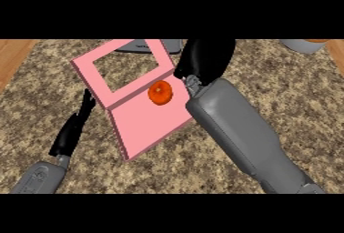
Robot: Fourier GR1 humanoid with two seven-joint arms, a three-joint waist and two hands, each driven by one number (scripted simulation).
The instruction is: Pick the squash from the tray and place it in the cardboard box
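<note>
One squash, orange and round, lying on the solid half of one pink tray, just beside the tray's cut-out window; nothing holds it. Right hand sits just past the tray's far right corner, near the squash but apart from it; seen from the back, so can't tell whether its fingers are spread or curled. Left hand at the tray's left edge, fingers straight and pressed together, pointing away, carrying nothing. One grey object partly hidden behind the tray's far edge. One pale round container at the far right. Counter is speckled brown granite, with wood strips at both far corners.
</note>
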